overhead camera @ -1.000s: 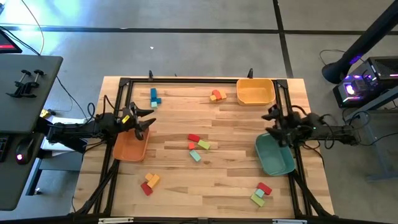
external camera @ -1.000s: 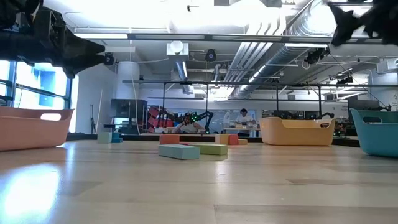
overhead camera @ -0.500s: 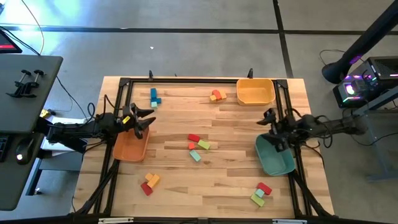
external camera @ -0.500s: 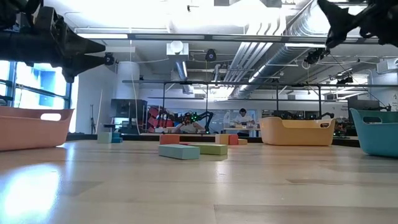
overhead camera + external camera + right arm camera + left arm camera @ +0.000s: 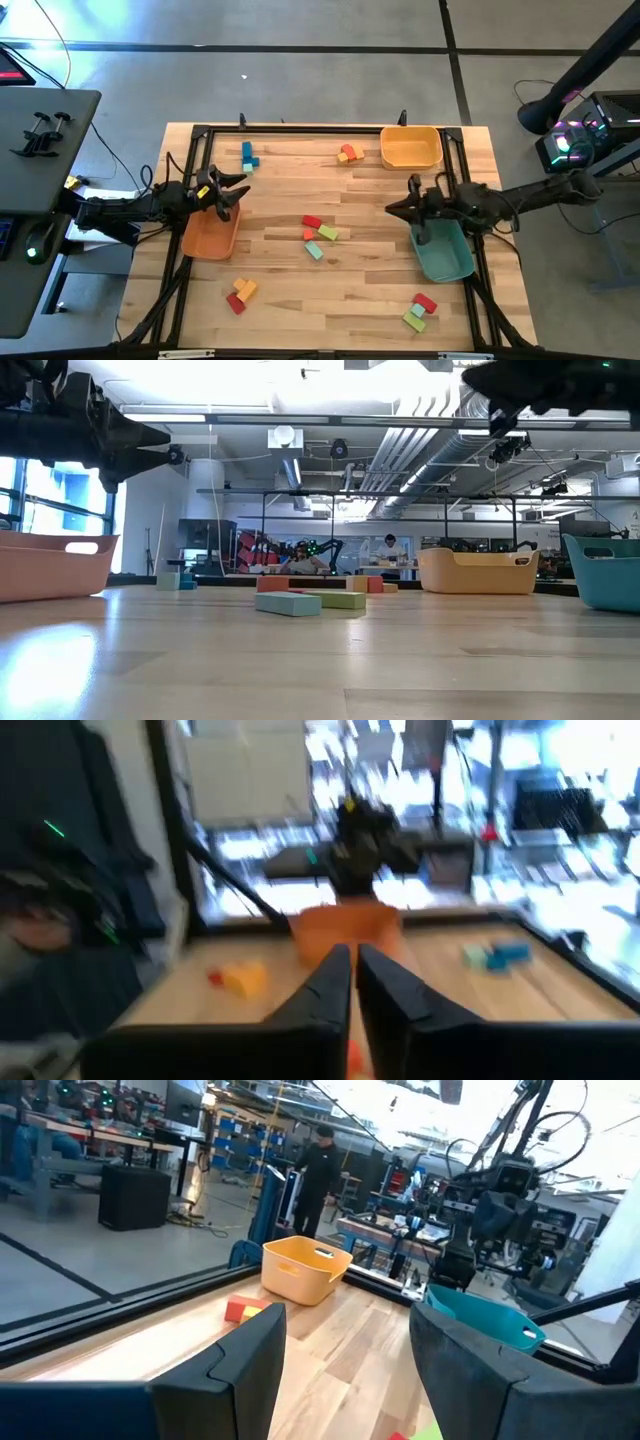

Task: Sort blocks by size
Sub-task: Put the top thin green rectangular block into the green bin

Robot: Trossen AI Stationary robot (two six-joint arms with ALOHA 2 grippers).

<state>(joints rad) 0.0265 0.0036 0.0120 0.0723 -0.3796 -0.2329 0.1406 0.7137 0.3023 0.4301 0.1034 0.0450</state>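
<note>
Painted blocks lie on the wooden table in several small groups: blue and teal ones (image 5: 248,155) far left, orange, red and yellow ones (image 5: 349,153) by the yellow bin, a red, green and teal cluster (image 5: 317,235) in the middle, and two groups near the front (image 5: 240,293) (image 5: 420,311). My left gripper (image 5: 228,190) hovers open over the orange bin's (image 5: 208,238) far end, with nothing between its fingers (image 5: 250,1365). My right gripper (image 5: 392,208) hangs shut and empty above the table, between the teal bin (image 5: 442,252) and the middle cluster.
The yellow bin (image 5: 410,147) stands at the far right. A black frame (image 5: 300,129) runs along the table's edges. Bare wood shows between the block groups. In the low view both grippers (image 5: 160,445) (image 5: 485,378) hang high above the tabletop.
My right gripper has gone from above the teal bin's far end toward the table's left, out over the bare wood, and its fingers have shut on nothing. The left gripper and the blocks have kept still.
</note>
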